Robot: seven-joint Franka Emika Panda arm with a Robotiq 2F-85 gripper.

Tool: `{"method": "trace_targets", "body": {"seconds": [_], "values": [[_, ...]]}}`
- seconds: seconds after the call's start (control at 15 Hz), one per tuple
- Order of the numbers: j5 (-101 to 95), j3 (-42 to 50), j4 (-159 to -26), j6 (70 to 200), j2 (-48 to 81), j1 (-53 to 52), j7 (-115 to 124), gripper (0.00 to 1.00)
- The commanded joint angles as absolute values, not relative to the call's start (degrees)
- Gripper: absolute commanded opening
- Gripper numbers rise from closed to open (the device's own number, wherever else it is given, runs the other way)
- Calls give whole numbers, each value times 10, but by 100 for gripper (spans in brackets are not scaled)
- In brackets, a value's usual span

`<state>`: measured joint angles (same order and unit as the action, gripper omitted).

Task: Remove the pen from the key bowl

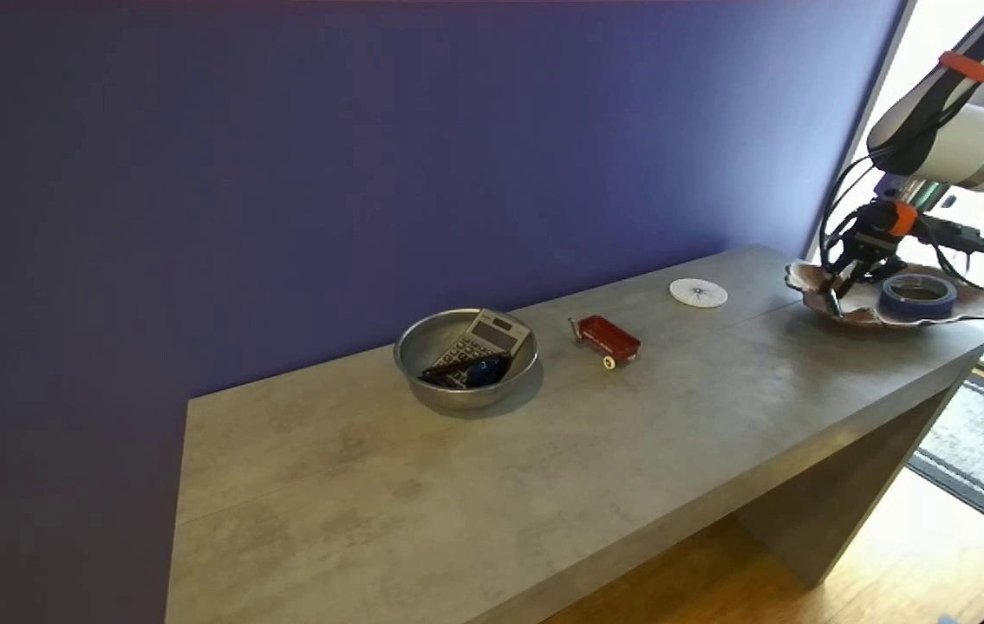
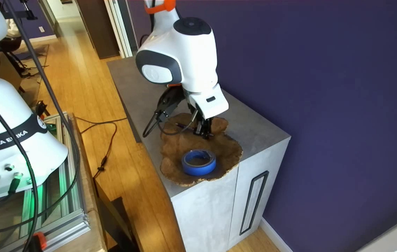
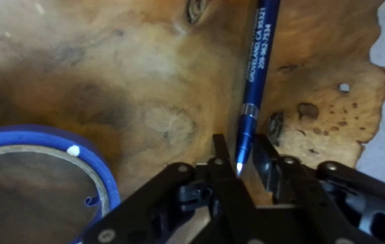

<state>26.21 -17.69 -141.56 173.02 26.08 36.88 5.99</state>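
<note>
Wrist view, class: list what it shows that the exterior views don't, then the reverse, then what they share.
Only the wrist view shows printed lettering on the pen. Only exterior views show the white arm, purple wall and, in an exterior view, the metal bowl, red wagon and white disc. Shared: gripper, key bowl, blue tape roll and, in an exterior view, the pen.

In an exterior view white light floods the right edge, burning out detail; the purple wall (image 1: 474,156) brightens toward it and darkens leftward. The metal bowl (image 1: 457,398) throws a soft shadow on the table (image 1: 353,520). In an exterior view the wooden floor (image 2: 74,49) gleams. The wrist view is soft, with pale sheen on the key bowl (image 3: 145,67); lettering on the pen (image 3: 256,84) is legible, the hand (image 3: 242,144) dark and slightly blurred.
</note>
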Motion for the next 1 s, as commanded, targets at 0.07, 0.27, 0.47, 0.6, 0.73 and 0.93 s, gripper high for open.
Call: {"method": "trace_targets", "body": {"seconds": [0.07,0.27,0.47,0.6,0.73,0.93], "values": [[259,-197,-1395,1718,283,382,36,0],[269,-218,-1404,1715,266,405,20,3],[308,-319,-1443,1742,219,498,-43,3],[333,-410,-1462,1784,196,560,-88,3],[327,-461,-1468,1809,185,557,-93,3],[295,-470,-1471,1825,159,478,-72,3]]}}
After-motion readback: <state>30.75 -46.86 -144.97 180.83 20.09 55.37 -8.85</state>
